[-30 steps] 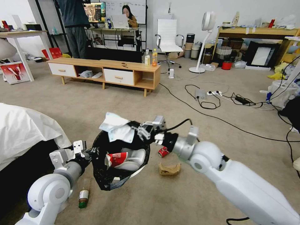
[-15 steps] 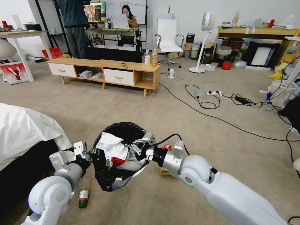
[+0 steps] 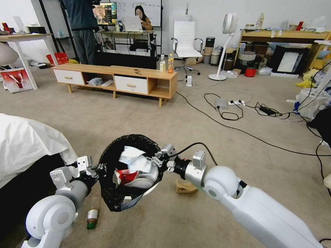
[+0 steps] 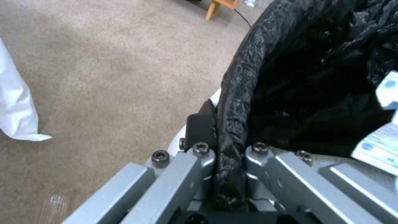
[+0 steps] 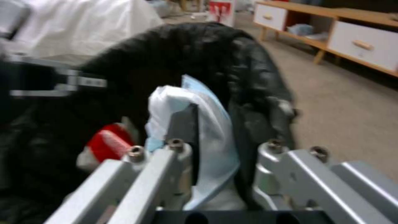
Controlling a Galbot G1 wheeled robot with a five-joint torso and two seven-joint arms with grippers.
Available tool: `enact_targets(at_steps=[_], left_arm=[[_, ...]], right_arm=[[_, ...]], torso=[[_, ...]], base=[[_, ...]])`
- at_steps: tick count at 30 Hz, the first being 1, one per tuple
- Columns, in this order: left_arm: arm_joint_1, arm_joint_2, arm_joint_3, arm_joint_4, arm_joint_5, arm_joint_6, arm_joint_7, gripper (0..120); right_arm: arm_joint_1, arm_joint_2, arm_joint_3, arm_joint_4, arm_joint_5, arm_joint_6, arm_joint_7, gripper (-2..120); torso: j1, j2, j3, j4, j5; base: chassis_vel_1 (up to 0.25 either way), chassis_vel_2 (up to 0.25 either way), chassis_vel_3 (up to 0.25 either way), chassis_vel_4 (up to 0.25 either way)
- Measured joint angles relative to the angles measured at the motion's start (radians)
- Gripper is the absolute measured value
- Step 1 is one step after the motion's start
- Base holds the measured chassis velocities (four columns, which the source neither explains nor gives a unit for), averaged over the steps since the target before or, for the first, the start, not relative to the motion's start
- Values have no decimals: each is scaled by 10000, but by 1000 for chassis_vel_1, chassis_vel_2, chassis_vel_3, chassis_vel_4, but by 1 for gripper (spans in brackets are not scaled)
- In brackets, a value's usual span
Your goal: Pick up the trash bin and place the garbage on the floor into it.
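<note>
Over the trash bin (image 3: 128, 172), right pincer (image 3: 157, 162) lowered since a second ago, now opening to release a white tissue (image 3: 134, 159) now inside the rim. Left pincer (image 4: 226, 155) clamped on that rim, bin off the floor (image 3: 207, 120). Brown paper (image 3: 185, 186) and green bottle (image 3: 91, 217) beside the bin uncollected.

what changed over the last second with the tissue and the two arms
The right gripper carried the white tissue from above the far rim down into the trash bin and is opening to release it. The left gripper stays clamped on the bin's rim, holding it off the floor. The brown paper piece and small green bottle stayed put.
</note>
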Motion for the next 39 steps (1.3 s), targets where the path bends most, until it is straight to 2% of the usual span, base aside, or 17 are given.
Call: enact_targets(at_steps=[3, 6, 11, 12, 15, 16, 20, 33, 39], left_arm=[[84, 2, -4, -114, -3, 58, -47, 2], [113, 3, -3, -165, -7, 74, -55, 2], [149, 54, -36, -253, -37, 88, -79, 2], [149, 54, -36, -253, -37, 88, -79, 2], [167, 73, -30, -306, -134, 91, -74, 2], [167, 73, -30, -306, -134, 91, -74, 2], [164, 70, -6, -308, -157, 96, -80, 2], [55, -33, 62, -188, -122, 96, -76, 2], [73, -80, 23, -76, -96, 93, -82, 2]], right_arm=[[-151, -57, 114, 14, 8, -57, 157, 39], [-216, -93, 117, 42, 7, -56, 171, 45], [-325, -158, 127, 87, 113, -58, 378, 68], [-325, -158, 127, 87, 113, -58, 378, 68], [-368, -162, 109, 99, 418, -162, 529, 83], [-368, -162, 109, 99, 418, -162, 529, 83], [-392, -163, 16, 101, 554, -260, 563, 98], [-280, -156, -41, 186, 831, -367, 603, 100], [-425, -167, 404, 704, 987, -453, 714, 100]], torso=[[0, 0, 0, 2, 0], [0, 0, 0, 2, 0], [0, 0, 0, 4, 0], [0, 0, 0, 4, 0], [0, 0, 0, -2, -1], [0, 0, 0, -2, -1], [0, 0, 0, 3, 0], [0, 0, 0, 1, 0], [0, 0, 0, 2, 0]], base=[[0, 0, 0, 0], [0, 0, 0, 0], [0, 0, 0, 0], [0, 0, 0, 0], [0, 0, 0, 0], [0, 0, 0, 0], [0, 0, 0, 0], [0, 0, 0, 0], [0, 0, 0, 0]])
